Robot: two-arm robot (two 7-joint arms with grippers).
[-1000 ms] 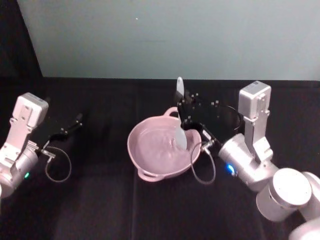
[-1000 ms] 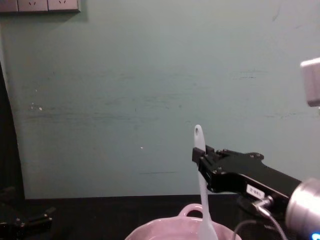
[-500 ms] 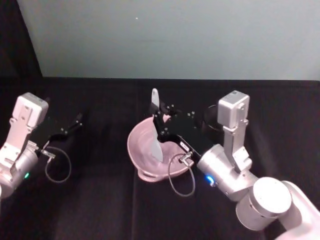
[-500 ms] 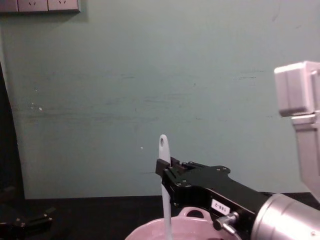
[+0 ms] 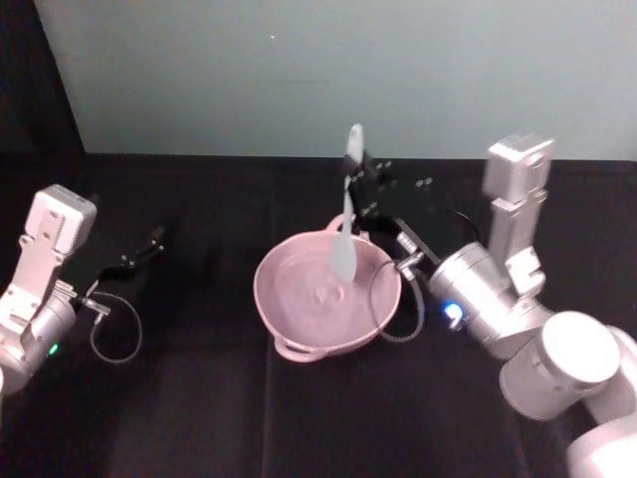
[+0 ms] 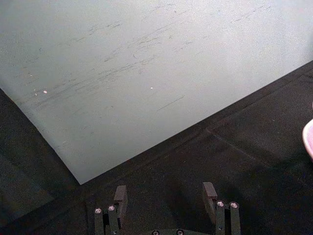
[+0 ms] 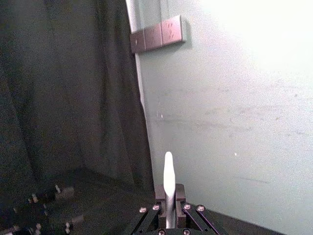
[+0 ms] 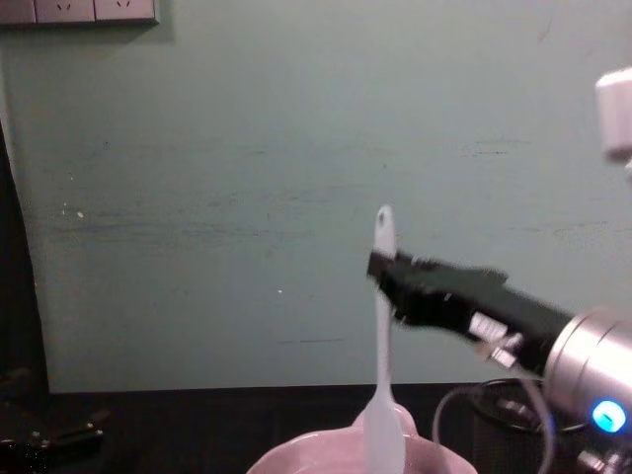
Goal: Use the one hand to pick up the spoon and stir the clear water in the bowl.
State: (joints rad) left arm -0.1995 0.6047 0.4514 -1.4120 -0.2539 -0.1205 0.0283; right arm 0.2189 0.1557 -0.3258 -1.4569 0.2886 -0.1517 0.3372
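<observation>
The pale pink bowl (image 5: 289, 319) sits mid-table with rippled clear water (image 5: 317, 297) in it; its rim (image 8: 296, 458) shows in the chest view. My right gripper (image 5: 358, 179) is shut on the white spoon (image 5: 346, 224) near the handle's top and holds it upright over the bowl's far side. The spoon's head (image 8: 383, 434) hangs at about rim height; I cannot tell whether it touches the water. In the right wrist view the handle (image 7: 168, 178) stands between the shut jaws. My left gripper (image 5: 139, 257) rests open at the left, apart from the bowl.
Black cloth covers the table (image 5: 199, 398). A pale green wall (image 8: 247, 197) rises behind it. A black mesh cup (image 8: 499, 420) stands partly hidden behind the right arm's grey cable (image 5: 383, 314). The left wrist view shows the open fingers (image 6: 209, 192) and a sliver of the bowl (image 6: 309, 139).
The right gripper swung the spoon from the bowl's left side back to just right of its middle and raised it. The left arm has not moved.
</observation>
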